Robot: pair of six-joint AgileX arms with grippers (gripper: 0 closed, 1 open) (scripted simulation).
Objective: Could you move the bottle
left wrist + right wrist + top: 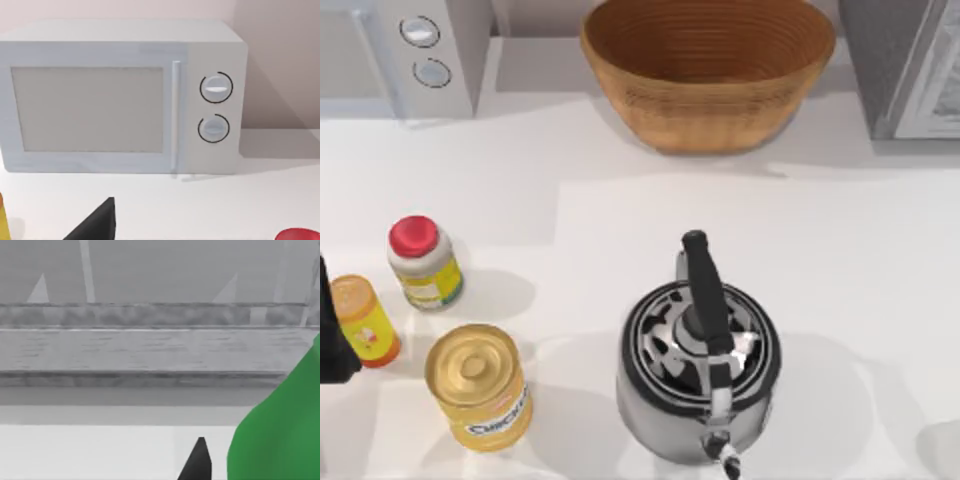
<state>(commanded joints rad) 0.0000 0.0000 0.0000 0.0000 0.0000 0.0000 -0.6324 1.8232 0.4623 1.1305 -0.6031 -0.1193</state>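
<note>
The bottle (pixel 280 435) is a smooth green shape very close in the right wrist view, in front of a grey appliance. A black tip of my right gripper (pixel 199 462) shows right beside it; I cannot tell whether it holds the bottle. My left gripper (pixel 332 335) is a dark shape at the table's left edge, next to the small orange bottle (pixel 365 320). In the left wrist view a black part of the left gripper (pixel 97 225) points toward the microwave (pixel 120 95).
A steel kettle (pixel 700 365) with a black handle stands front centre. A wicker basket (pixel 708 70) sits at the back. A red-capped white jar (pixel 425 262) and a yellow can (pixel 480 385) stand at the left. The microwave (pixel 410 50) is back left, a grey appliance (pixel 910 65) back right.
</note>
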